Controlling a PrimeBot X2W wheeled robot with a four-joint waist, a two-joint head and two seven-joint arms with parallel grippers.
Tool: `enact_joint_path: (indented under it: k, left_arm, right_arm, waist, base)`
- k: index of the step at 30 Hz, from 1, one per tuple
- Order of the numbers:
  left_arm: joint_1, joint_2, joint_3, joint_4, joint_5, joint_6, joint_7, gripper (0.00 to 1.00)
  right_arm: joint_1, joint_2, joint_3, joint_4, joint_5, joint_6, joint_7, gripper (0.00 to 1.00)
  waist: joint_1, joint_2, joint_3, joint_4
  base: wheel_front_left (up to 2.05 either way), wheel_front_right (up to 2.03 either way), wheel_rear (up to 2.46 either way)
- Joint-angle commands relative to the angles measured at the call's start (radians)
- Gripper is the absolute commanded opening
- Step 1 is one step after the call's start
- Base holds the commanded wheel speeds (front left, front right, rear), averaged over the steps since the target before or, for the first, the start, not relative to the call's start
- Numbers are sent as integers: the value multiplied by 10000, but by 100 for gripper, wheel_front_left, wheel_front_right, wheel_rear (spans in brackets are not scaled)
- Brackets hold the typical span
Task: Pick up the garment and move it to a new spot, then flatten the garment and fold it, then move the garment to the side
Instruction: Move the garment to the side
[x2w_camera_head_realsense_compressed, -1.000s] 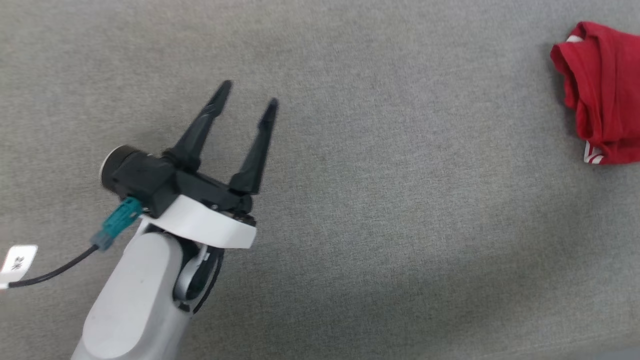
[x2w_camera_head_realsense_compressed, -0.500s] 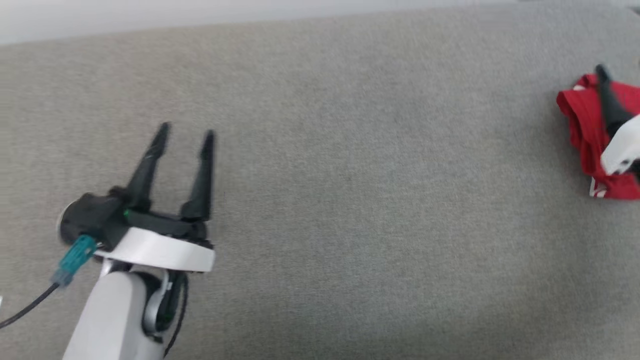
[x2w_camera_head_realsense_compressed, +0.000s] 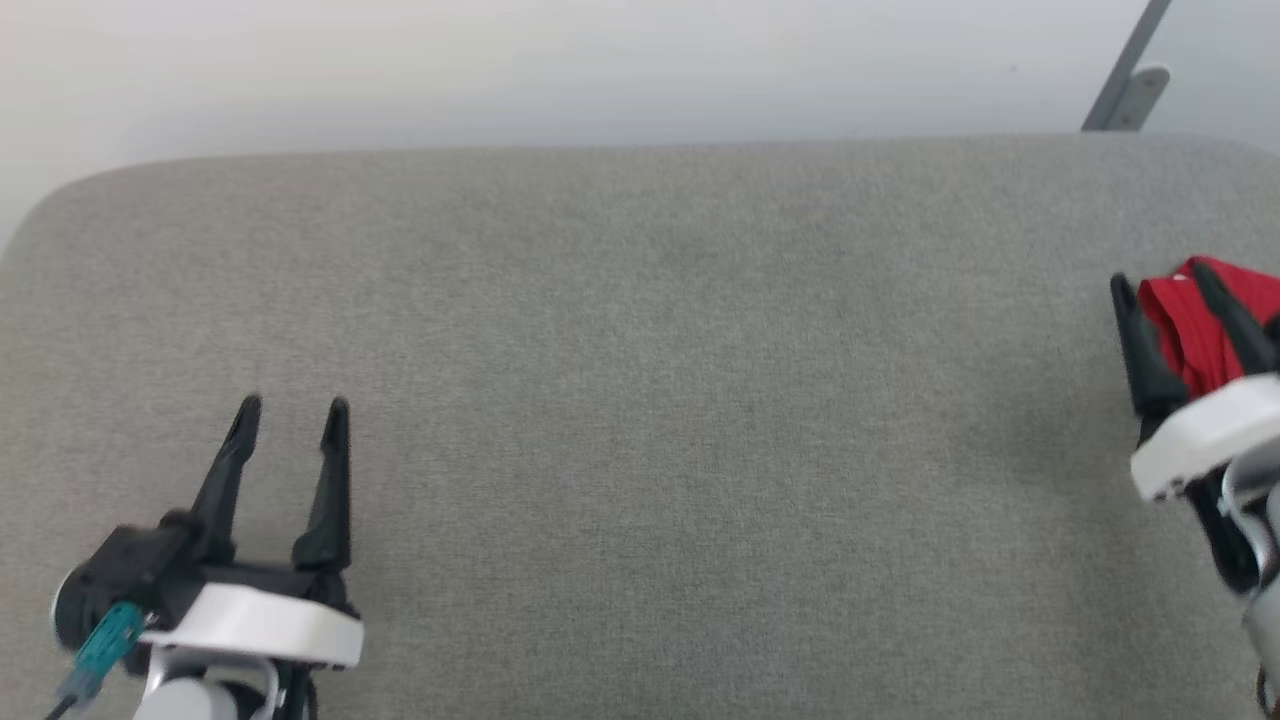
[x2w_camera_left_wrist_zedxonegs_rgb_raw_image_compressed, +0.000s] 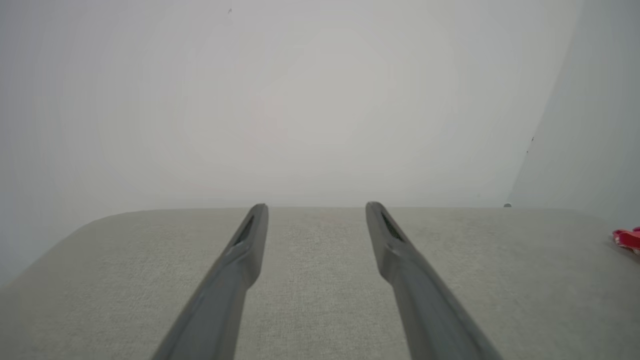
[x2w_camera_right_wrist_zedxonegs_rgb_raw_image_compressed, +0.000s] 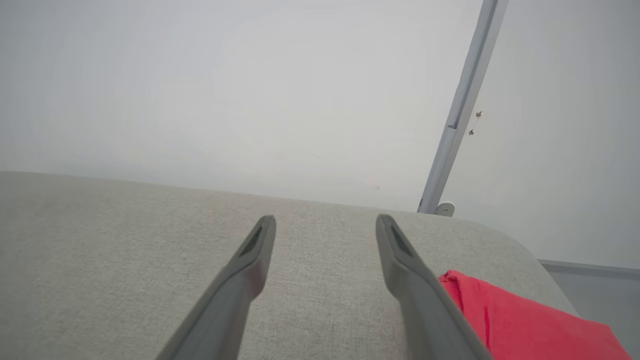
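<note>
Nearest the robot, at the lower left of the head view, the left end effector (x2w_camera_head_realsense_compressed: 293, 408) hovers over bare grey fabric, its two dark fingers spread wide with nothing between them. At the right edge, the right end effector (x2w_camera_head_realsense_compressed: 1163, 280) is just as wide and just as empty, with its fingers reaching in front of the garment (x2w_camera_head_realsense_compressed: 1190, 335) rather than closing on it.

The garment lies just beyond those fingers as a compact red bundle, far over on the robot's right side of the surface (x2w_camera_head_realsense_compressed: 640, 400) and close to its rounded corner (the right wrist view shows smooth red cloth beside the fingers, with no sleeve or lettering in sight). Whether it is a tidy fold or a loose heap I cannot tell, since the end effector and the frame edge hide most of it. It is certainly not spread flat.

So the scene fits two stages: a bunched shirt waiting to be carried to the middle, or a folded one already parked at the side. The wide middle of the surface carries nothing.

Beyond the far edge stand a pale wall (x2w_camera_head_realsense_compressed: 600, 70) and a slanting grey bar (x2w_camera_head_realsense_compressed: 1125, 75).
</note>
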Motion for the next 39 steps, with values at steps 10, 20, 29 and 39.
enact_joint_path:
  k: [10,20,29,39]
  left_arm:
    - [1274,-104,559,-142,42,17,-16,100]
    - [2048,-116,836,-262,28,17,-16,100]
    - [2393,-236,919,-208,102,17,-16,100]
    - [2547,-379,891,-208,282,17,-16,100]
  right_arm:
    - [2933,1179,-1843,-2363,-1200,-3,-42,100]
    - [4725,2039,-2598,-3951,-1618,-3,-43,100]
    - [5647,2511,-2940,-4762,-1787,-3,-44,100]
    - [6232,2920,-3185,-5151,-1904,-3,-44,100]
  waist:
    - [0,0,-808,293]
    - [0,0,-1158,148]
    - [0,0,-1227,71]
    - [0,0,-1307,57]
  base:
    - [0,0,0]
    - [0,0,0]
    - [0,0,0]
    - [0,0,0]
